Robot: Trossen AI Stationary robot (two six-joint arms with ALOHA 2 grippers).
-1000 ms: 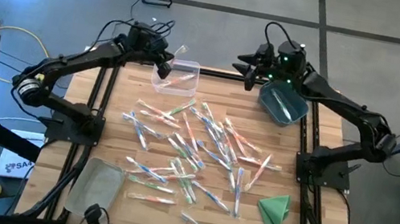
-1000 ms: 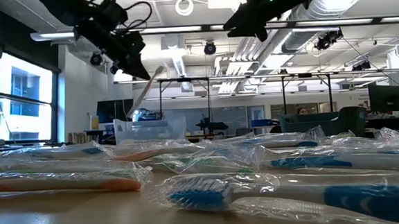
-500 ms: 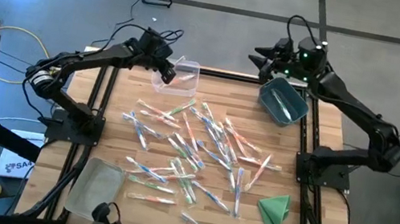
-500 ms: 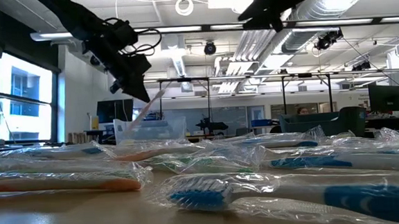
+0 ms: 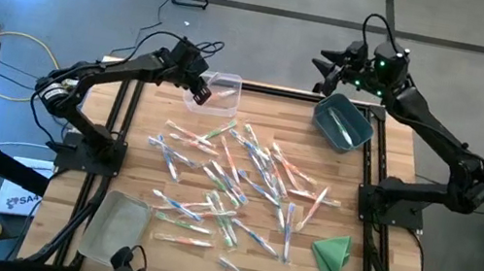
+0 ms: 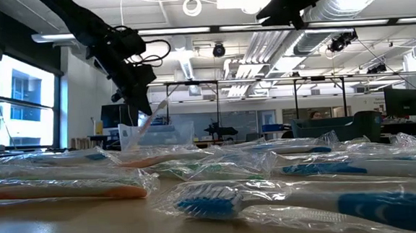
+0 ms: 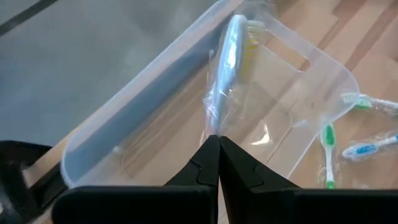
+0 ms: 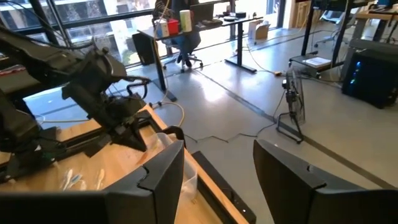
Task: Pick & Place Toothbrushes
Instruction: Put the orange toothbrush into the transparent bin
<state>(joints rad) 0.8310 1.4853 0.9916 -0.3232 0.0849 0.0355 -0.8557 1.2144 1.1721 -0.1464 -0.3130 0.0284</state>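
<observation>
Left hand (image 7: 217, 142) clamped on a wrapped toothbrush (image 7: 231, 59), angled down into the clear bin (image 5: 214, 91) at the surface's (image 5: 374, 227) far edge. Right hand (image 5: 334, 65) raised past the far edge above the teal bin (image 5: 342, 125), fingers apart, empty. Remaining toothbrushes (image 5: 234, 183) scattered mid-surface; green cloth (image 5: 331, 254) near right corner.

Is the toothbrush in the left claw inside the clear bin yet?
Partly: the shut left gripper holds the toothbrush tilted, its handle end down inside the clear bin.
</observation>
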